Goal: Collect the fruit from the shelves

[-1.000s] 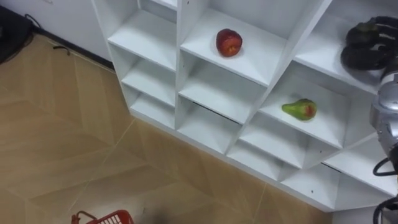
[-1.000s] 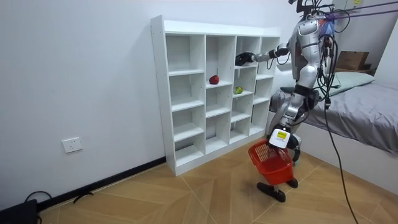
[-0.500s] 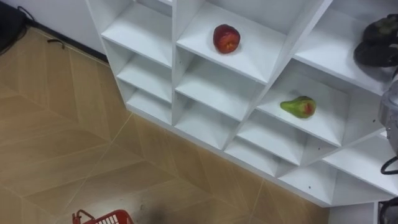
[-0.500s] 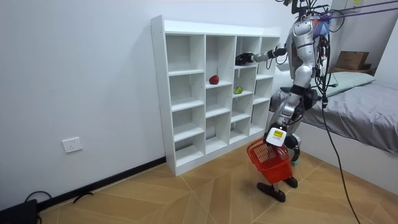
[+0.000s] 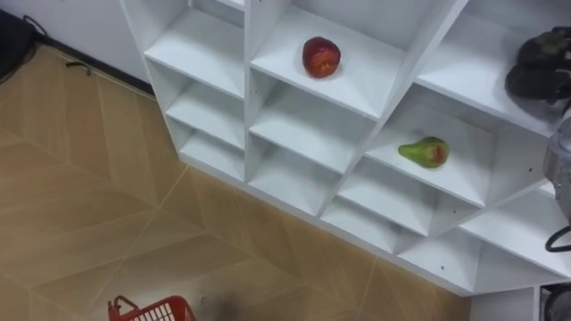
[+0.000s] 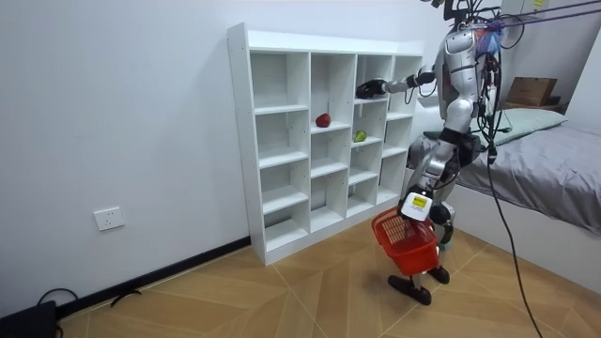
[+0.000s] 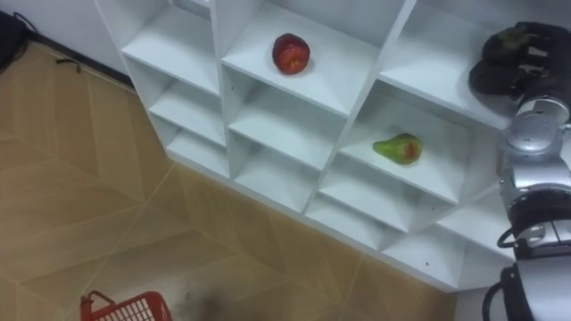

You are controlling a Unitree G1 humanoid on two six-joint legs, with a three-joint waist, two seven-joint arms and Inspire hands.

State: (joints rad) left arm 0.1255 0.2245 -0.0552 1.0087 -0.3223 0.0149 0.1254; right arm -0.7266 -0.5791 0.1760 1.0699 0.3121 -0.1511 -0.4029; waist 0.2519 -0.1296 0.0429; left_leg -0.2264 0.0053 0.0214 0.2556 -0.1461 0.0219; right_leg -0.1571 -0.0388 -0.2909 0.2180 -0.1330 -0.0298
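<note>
I stand before a white shelf unit (image 6: 310,141). A red apple (image 5: 320,56) lies in a middle compartment, and a green pear with a red blush (image 5: 425,152) lies one compartment lower to the right. My right hand (image 7: 520,61) reaches into an upper right compartment, with its dark fingers curled over a greenish-brown fruit (image 7: 513,37) that is mostly hidden. My left hand (image 6: 418,207) hangs low at my side, shut on the handle of a red basket (image 6: 407,242), whose rim (image 5: 152,311) shows at the bottom edge.
The other shelf compartments hold nothing. Wooden floor (image 5: 107,205) stretches out in front of the shelf. A bed (image 6: 545,169) stands behind me on the room view's right. A dark object (image 5: 13,40) and a cable lie by the wall at the far left.
The eye view has shifted slightly. In the room view the basket hangs at about the same height. My right hand has stayed in the same compartment.
</note>
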